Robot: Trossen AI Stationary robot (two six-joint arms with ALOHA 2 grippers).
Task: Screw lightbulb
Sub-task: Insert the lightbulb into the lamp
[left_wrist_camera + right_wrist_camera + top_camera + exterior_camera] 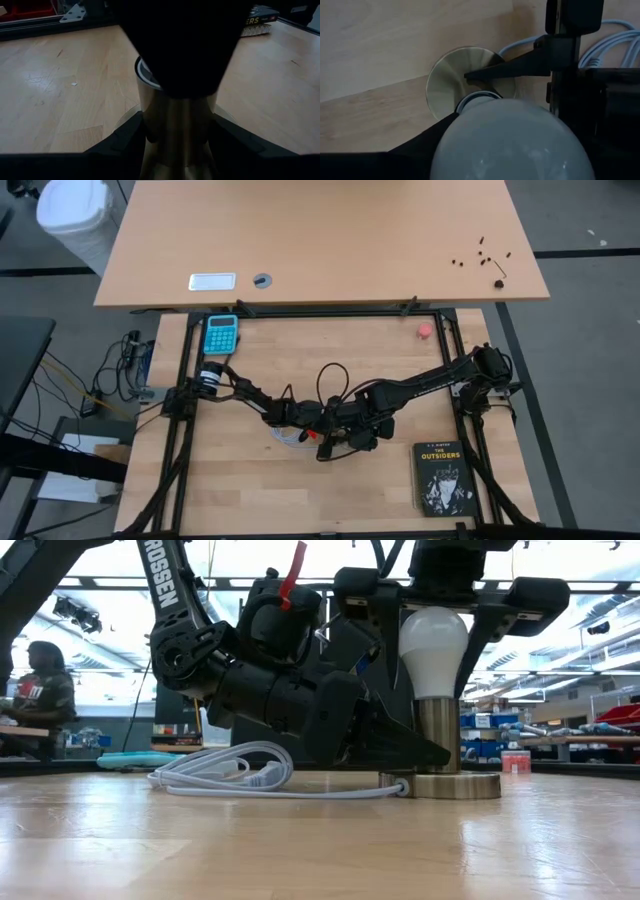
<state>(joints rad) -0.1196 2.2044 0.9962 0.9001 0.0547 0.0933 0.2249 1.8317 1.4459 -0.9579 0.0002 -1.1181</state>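
Surface: light wood table [250, 500] inside a black frame, second desk on the far side; workshop room behind in the low view.
Lightbulb: white frosted lightbulb [433, 650] upright in the brass lamp socket [438, 735], mid-table.
Socket base: round brass disc [451, 75] flat on the table, white cord [235, 778] coiled just left of it.
Left gripper: left gripper [400, 752] low beside the socket stem, fingers [125, 137] either side of it and closed on it.
Right gripper: right gripper [436, 620] above the bulb, fingers flanking the glass; contact can't be confirmed, so can't tell if it's gripping.
Other: black book [442, 478] near right; teal calculator [221, 333] far left; small pink-red round object [425, 330] far right.
Background: person [38, 700] at far left of the room.
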